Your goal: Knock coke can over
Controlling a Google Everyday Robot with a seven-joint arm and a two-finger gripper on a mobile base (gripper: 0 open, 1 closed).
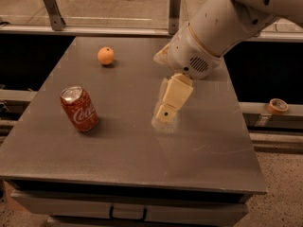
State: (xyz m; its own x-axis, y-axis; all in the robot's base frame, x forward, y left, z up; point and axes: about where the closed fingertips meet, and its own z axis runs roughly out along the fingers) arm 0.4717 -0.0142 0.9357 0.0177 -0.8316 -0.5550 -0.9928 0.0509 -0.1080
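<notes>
The red coke can (79,109) with white lettering and a silver top stands upright on the left part of the grey table (128,150). My gripper (165,113) hangs from the big white arm over the middle of the table, pointing down and to the left, its tip well above the surface. It is to the right of the can, about two can heights away, and does not touch it. Its cream fingers (173,96) are wide open and hold nothing.
An orange (105,56) lies at the back left of the table. The arm covers the back right of the table, and no blue can shows. A roll of tape (278,106) sits on a ledge beyond the right edge. A railing runs behind.
</notes>
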